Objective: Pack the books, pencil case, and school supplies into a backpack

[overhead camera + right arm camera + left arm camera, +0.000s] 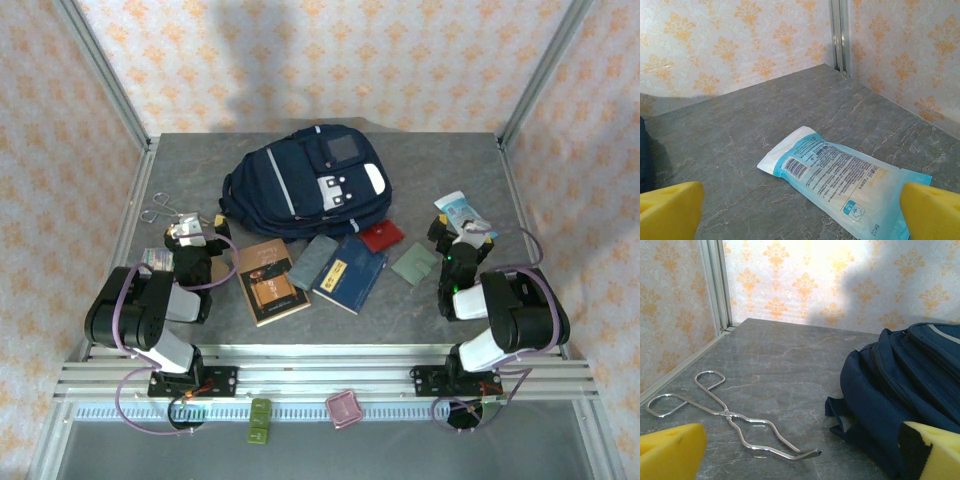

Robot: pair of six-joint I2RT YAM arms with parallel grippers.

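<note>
L hand (pixel 188 230) + R hand (pixel 452 232) both released, empty. Backpack (pixel 305 180) seems zipped: open 1st, then take brown book (pixel 270 282) just in front of it.

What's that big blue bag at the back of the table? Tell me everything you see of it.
It is a navy backpack of woven-looking fabric, lying flat, front up, on the far middle of the grey table. Its front carries a grey square patch, a white strip and a pale diagonal stripe. The left wrist view shows its bulging side with zip seams. It looks closed. A red square piece lies at its near edge; whether they touch is unclear.
</note>
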